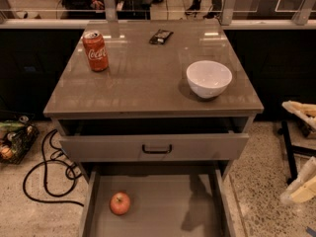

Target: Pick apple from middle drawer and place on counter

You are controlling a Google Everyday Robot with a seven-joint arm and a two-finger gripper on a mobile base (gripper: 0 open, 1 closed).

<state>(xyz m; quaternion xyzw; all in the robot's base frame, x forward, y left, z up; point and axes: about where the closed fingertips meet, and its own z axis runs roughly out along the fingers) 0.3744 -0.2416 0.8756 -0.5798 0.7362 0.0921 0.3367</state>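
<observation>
The apple [120, 203], small and red-orange, lies on the floor of the open middle drawer [168, 211], towards its front left. The counter [148, 83] is the glossy grey-brown top of the cabinet above it. My gripper [297, 108] shows only as pale cream parts at the right edge of the camera view. It is beside the cabinet, well to the right of the apple and higher than it. It holds nothing that I can see.
On the counter stand a red Coca-Cola can [95, 51] at back left, a white bowl [209, 78] at right and a dark packet [161, 36] at the back. The upper drawer with a black handle [157, 148] is slightly open. Cables [44, 177] lie on the floor at left.
</observation>
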